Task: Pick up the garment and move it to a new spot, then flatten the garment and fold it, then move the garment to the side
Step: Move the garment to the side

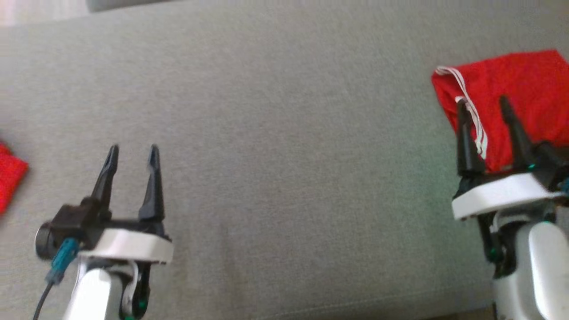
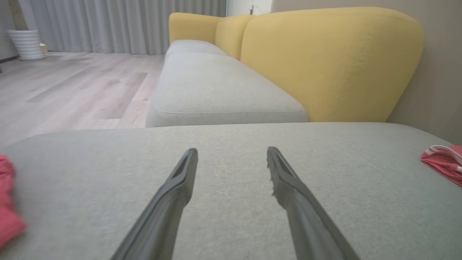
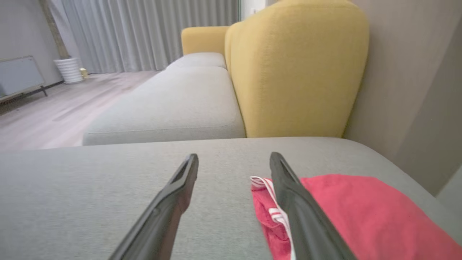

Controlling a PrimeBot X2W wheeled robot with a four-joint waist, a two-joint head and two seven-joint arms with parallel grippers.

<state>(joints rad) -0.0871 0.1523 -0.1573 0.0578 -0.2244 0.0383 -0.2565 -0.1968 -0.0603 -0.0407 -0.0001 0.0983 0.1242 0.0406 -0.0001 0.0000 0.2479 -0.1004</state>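
The garment (image 1: 524, 93) is a red cloth with white stripes along one edge, lying folded and flat at the far right of the grey cushion (image 1: 284, 155). My right gripper (image 1: 482, 101) stands open over its near left edge with nothing between the fingers. In the right wrist view the garment (image 3: 361, 213) spreads out under and to the right of the right finger, and the right gripper (image 3: 234, 156) is open over its near left edge. My left gripper (image 1: 133, 151) is open at the lower left, far from the garment (image 2: 442, 160), and the left gripper (image 2: 232, 151) holds nothing.
Another red cloth (image 1: 9, 178) lies at the cushion's left edge, seen also as the red cloth (image 2: 7, 202) in the left wrist view. Yellow sofa backrests (image 3: 292, 68) and more grey seats (image 2: 216, 90) stretch ahead, with a wall (image 3: 408, 72) beside the garment and wooden floor (image 2: 72, 90).
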